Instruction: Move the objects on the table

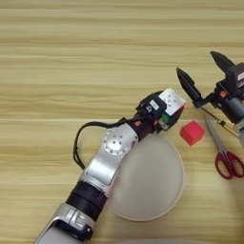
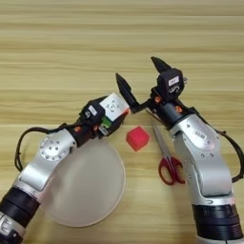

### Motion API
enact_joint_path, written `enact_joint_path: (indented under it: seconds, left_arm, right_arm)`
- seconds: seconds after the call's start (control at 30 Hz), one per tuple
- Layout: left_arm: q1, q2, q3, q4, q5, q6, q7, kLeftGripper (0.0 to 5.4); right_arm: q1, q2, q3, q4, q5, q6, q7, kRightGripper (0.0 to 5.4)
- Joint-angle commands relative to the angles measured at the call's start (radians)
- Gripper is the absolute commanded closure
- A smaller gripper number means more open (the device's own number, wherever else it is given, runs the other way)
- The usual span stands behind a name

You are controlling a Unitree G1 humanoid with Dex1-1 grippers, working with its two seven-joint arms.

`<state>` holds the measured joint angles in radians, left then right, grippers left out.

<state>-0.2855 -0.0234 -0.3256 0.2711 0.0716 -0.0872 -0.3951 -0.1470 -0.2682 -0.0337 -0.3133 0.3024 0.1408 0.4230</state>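
The puzzle cube (image 1: 172, 101), white face up with green and red showing on its sides, sits at the tip of my left gripper (image 1: 167, 112), which is shut on it just beyond the plate's far rim. The plain red cube (image 1: 192, 132) lies on the table (image 1: 71, 57) to the right of the puzzle cube, free of both grippers. My right gripper (image 2: 136, 67) hangs open behind and above the red cube, its two black fingers spread wide; one fingertip (image 2: 119, 78) is close to the puzzle cube's far corner.
A round off-white plate (image 1: 152, 190) lies under my left forearm at the front. Red-handled scissors (image 2: 167, 157) lie to the right of the red cube, blades pointing away under my right wrist.
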Motion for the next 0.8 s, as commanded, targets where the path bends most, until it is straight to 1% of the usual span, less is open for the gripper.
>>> enact_joint_path:
  seconds: [0.03, 0.17, 0.53, 0.8]
  left_arm:
    - [0.009, 0.02, 0.031, -0.051, -0.024, 0.024, -0.005, 2.11]
    - [0.001, 0.046, 0.077, -0.043, -0.037, 0.03, 0.001, 2.12]
    - [-0.002, 0.098, 0.166, 0.008, -0.055, 0.019, 0.028, 2.12]
    - [-0.005, 0.118, 0.2, 0.08, -0.05, 0.006, 0.04, 2.12]
  right_arm:
    - [0.001, -0.004, -0.006, 0.0, -0.001, -0.008, 0.002, 0.0]
    - [0.0, -0.004, -0.008, 0.002, 0.001, -0.009, 0.003, 0.0]
    - [-0.005, -0.012, -0.021, 0.016, 0.007, -0.011, 0.014, 0.0]
    - [-0.009, -0.013, -0.027, 0.021, 0.008, -0.011, 0.023, 0.0]
